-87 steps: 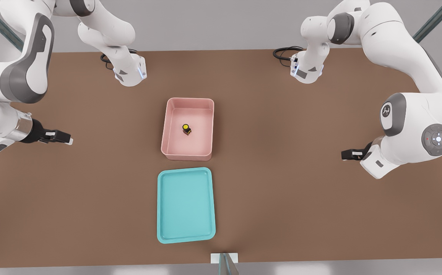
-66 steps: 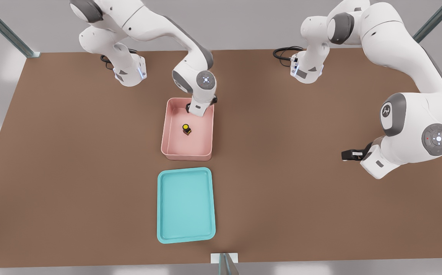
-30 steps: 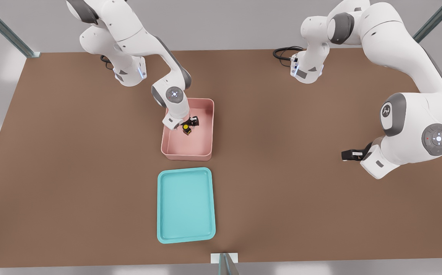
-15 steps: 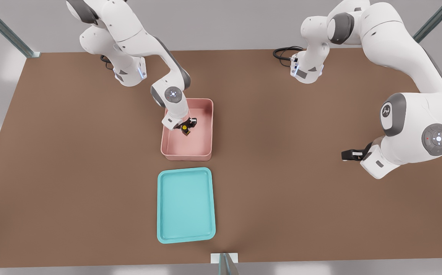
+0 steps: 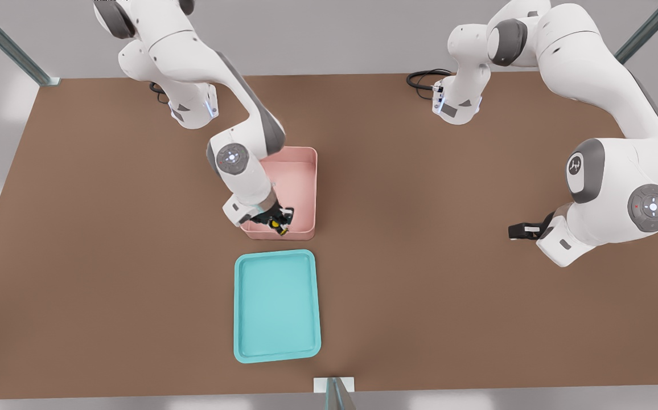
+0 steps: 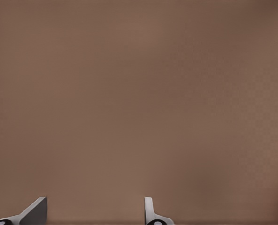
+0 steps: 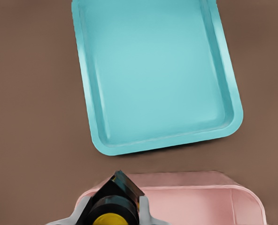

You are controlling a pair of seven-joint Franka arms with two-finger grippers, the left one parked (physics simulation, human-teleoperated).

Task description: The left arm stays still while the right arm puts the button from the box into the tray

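Observation:
The button (image 5: 277, 224), yellow cap on a black base, hangs lifted above the near wall of the pink box (image 5: 306, 188), with my gripper (image 5: 276, 221) shut on it. In the right wrist view the gripper (image 7: 111, 206) holds the button (image 7: 110, 219) between its fingers, over the box's rim (image 7: 195, 188). The turquoise tray (image 5: 276, 304) lies just in front of the box, toward the camera in the front view, and holds nothing. The same tray (image 7: 153, 75) fills the upper middle of the wrist view, beyond the box rim.
The brown table (image 5: 448, 319) spreads around both containers. The parked arm (image 5: 619, 188) stands at the front view's right. A small white post (image 5: 333, 387) sits at the table's near edge.
My gripper came down into the box, shut on the button, then lifted it and carried it toward the box's near wall, closer to the tray.

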